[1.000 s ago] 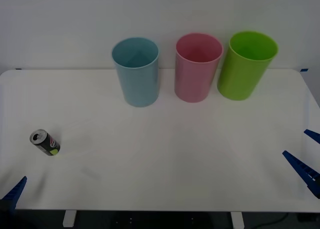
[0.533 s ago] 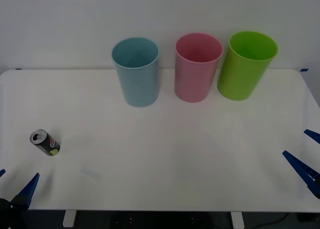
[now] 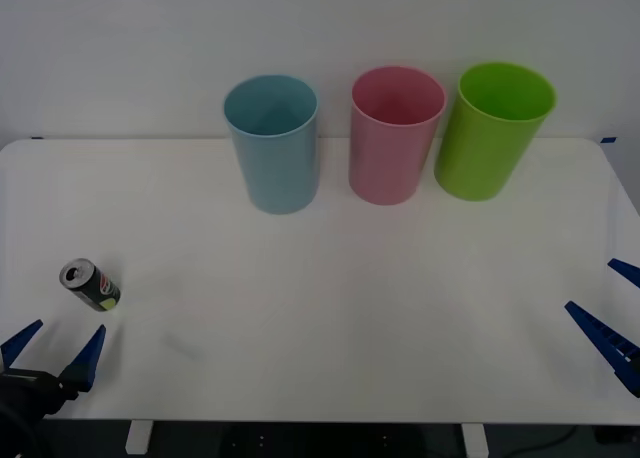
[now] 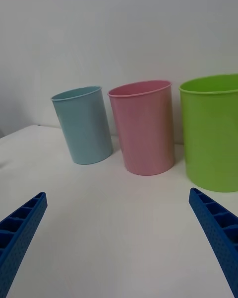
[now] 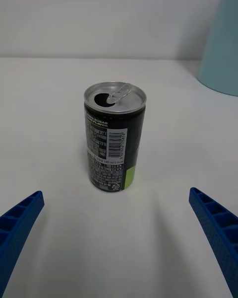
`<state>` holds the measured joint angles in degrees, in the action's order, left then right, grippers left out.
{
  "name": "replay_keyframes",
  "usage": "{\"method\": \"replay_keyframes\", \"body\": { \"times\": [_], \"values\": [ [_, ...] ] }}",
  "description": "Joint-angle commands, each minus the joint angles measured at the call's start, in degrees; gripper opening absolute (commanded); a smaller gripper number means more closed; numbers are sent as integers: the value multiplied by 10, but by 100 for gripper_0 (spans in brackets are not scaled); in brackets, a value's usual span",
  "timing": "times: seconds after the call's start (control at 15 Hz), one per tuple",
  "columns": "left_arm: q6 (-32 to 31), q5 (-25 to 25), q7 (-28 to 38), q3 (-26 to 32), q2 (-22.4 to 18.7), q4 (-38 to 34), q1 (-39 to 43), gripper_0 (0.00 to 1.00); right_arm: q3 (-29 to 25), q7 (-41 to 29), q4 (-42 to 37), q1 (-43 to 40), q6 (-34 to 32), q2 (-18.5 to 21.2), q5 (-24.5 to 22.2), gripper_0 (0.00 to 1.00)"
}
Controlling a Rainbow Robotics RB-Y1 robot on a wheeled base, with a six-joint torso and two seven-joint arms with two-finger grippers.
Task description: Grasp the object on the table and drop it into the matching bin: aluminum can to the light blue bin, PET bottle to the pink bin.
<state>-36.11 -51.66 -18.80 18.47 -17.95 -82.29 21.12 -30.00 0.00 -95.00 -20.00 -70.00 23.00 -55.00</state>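
White wall ran behind the wide white flat tabletop, and along its far side, in the upper middle of the front view, stood three tall plastic cylinders in a row: the light blue bin, the pink bin and a lime green bin. Well apart from them, at the lower left of the frame, stood the small dark aluminum can.

It looked upright in the left wrist view, with a silver top whose tab opening was punched through, a barcode panel of fine print and a yellow-green patch low on its side. Opened like that, it was probably empty and very light, with thin walls that would dent under a hard squeeze and a smooth, slippery skin. I would have taken it across the middle of the body, gently.

Just below it in the front view, the left gripper hung with its blue ribbed fingers spread wide, holding nothing. At the lower right edge the right gripper waited, likewise wide open and empty.
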Motion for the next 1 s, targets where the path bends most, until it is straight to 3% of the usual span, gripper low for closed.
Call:
{"method": "replay_keyframes", "body": {
  "times": [0.07,0.73,1.0],
  "values": [
    [0,2,-4,0,14,27,-30,100,0,0,0,0,0,0,0,100],
    [0,2,-25,10,16,128,-136,100,0,0,0,0,0,0,0,100],
    [23,-13,-25,6,16,136,-159,100,0,0,0,0,0,0,0,100]
  ]
}}
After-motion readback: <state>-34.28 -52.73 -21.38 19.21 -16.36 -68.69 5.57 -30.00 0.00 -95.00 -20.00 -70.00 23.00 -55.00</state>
